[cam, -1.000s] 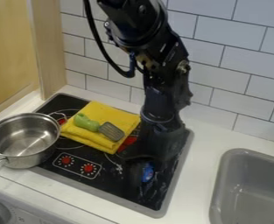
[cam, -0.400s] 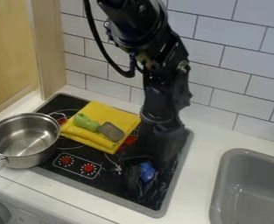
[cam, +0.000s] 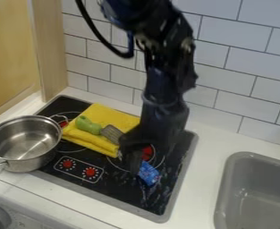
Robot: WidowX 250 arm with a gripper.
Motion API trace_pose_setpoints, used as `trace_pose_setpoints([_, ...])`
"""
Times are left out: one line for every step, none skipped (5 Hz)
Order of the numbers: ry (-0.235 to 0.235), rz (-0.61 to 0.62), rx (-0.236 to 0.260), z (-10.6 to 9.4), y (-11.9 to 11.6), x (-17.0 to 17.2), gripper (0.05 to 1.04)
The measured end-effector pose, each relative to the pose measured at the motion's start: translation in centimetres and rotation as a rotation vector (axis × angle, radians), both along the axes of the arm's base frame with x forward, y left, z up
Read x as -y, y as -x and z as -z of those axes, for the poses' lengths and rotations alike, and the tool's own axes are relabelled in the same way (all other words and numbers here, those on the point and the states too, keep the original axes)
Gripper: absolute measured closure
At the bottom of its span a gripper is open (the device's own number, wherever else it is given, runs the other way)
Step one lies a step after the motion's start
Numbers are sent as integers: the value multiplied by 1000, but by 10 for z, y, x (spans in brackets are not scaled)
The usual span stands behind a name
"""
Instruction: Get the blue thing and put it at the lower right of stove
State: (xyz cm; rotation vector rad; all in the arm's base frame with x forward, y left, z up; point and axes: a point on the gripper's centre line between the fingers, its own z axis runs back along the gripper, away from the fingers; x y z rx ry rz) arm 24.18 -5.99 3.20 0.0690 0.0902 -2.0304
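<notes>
1. Blue and speckled, the small oblong block (cam: 148, 174) lies toward five o'clock on the glossy black stovetop (cam: 119, 195), its long side running roughly from eleven to five.
2. Directly at its upper end is the black two-finger end effector (cam: 133, 163), the arm hanging from twelve o'clock. I cannot tell whether it is open, closed or gripping the block.
3. Judging by looks, the block is light and perhaps a little soft, unlikely to break; its surface could be slick, so a gentle but firm squeeze should do.
4. Best hold: across the narrow width, near the middle. Pinched by one end, it may swivel or slip.
5. It already sits near the goal, so probably only a short shift toward five o'clock, or a clean release, remains.
6. The folded yellow cloth (cam: 98, 141), toward eleven o'clock, and the grey-headed green spatula (cam: 88, 125) on it need clearance.
</notes>
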Motion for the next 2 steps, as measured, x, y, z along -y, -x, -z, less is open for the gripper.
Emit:
trace_pose_setpoints([8, -5, 40, -18, 0, -1, 84])
trace_pose_setpoints([18, -14, 34, -26, 4, -2, 83])
